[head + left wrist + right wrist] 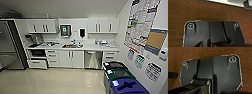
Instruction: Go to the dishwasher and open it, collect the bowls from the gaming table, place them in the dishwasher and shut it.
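A: The robot faces a kitchenette. The dishwasher is in the lower cabinet row, under the counter, just right of the white doors below the sink. Its steel front is closed, so the first step is not yet done.

B: And the grippers?

A: One cannot tell if they are open or closed. Each wrist view gives the robot's own dark plate over a brown wood-grain surface, and no fingers can be made out.

B: What can go wrong from here?

A: First, the bins stand along the right wall, and the nearest one to the cabinets is just beside the dishwasher's right side. If the base drives in from the right, it may hit them, and the door when folded down may have little room there.

B: Something else?

A: A low drawer near the row's left end is pulled out, but it is well apart from the dishwasher, so the risk is small. The steel fridge at the far left could also be mistaken for the target, since both are steel.
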You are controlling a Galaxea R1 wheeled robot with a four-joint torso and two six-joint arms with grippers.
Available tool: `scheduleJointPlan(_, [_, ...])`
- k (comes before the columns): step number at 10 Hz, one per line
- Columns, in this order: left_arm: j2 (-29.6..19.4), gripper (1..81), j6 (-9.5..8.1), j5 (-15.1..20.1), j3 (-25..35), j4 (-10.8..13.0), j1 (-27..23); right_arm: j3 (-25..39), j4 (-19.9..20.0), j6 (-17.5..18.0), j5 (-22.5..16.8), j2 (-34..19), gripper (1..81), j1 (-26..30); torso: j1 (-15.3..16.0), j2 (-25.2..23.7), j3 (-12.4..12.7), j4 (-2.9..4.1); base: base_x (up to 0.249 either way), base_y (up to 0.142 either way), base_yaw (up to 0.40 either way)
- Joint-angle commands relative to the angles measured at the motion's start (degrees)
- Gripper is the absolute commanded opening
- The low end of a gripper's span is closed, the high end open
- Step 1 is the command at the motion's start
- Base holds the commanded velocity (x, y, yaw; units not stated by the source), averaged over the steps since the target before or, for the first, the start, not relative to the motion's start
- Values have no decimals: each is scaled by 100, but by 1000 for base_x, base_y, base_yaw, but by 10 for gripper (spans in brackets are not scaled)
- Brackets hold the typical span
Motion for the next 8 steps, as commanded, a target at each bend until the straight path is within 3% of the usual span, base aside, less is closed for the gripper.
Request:
scheduleJointPlan(1, [36, 811, 16, 257, 13, -23, -315, 1, 36, -4, -284, 14, 811, 305, 0, 0, 0, 0, 88, 0, 0])
scheduleJointPlan(3, [36, 811, 16, 257, 13, -32, -315, 1, 36, -4, -293, 14, 811, 306, 0, 0, 0, 0, 85, 0, 0])
scheduleJointPlan(8, [36, 811, 16, 257, 13, -32, -315, 1, 54, -13, -293, 14, 811, 305, -2, 0, 0, 0, 79, 66, 0])
